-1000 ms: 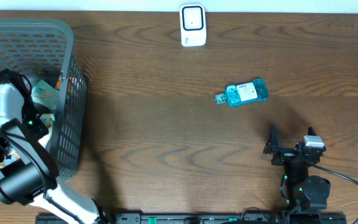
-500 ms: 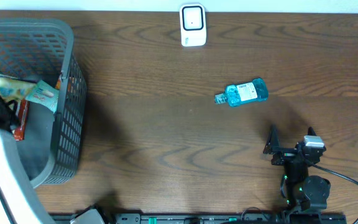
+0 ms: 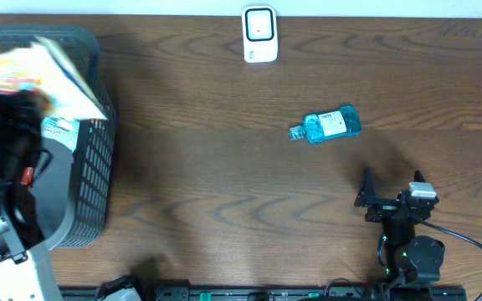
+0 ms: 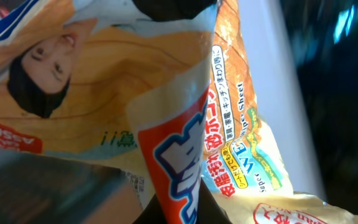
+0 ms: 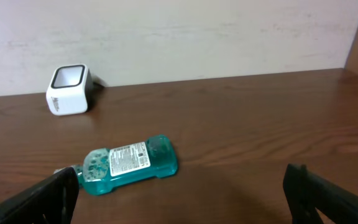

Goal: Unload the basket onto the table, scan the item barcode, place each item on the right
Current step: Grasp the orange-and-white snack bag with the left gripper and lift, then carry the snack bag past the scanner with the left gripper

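Nearest my end, the right fingers (image 5: 39, 198) stand wide apart with nothing between them. They are well short of the scanner (image 3: 258, 33) and off to its right. I see little trouble there unless that arm is sent forward, because the blue bottle (image 3: 329, 124) lies on its side on the surface (image 3: 224, 176) between those fingers and the scanner. A careless reach could roll it.

My main worry is on the other side. The left fingers (image 3: 19, 109) are clamped on a soft printed packet (image 4: 104, 81). It hangs above the grey basket (image 3: 90, 167), well to the left of the scanner, and it is blurred in the overhead view.

- **Barcode hidden:** In the wrist view the packet is creased and folded over itself, and I can find no barcode on the faces that show. If the code sits in a fold or on the far side, the scanner's window will read nothing.
- **Loose grip:** The hold looks to be on one edge of a limp film, so a quick swing across could let it flap, twist or slide out.
- **Basket rim:** A low corner of the packet could catch the rim and tug the basket along.
- **Other contents:** Another packet lies inside the basket close under the held one. I cannot tell whether the two are touching, and if they are, it could be dragged up too.

The scanner stands at the far edge, so a hard push against it could shove it back.
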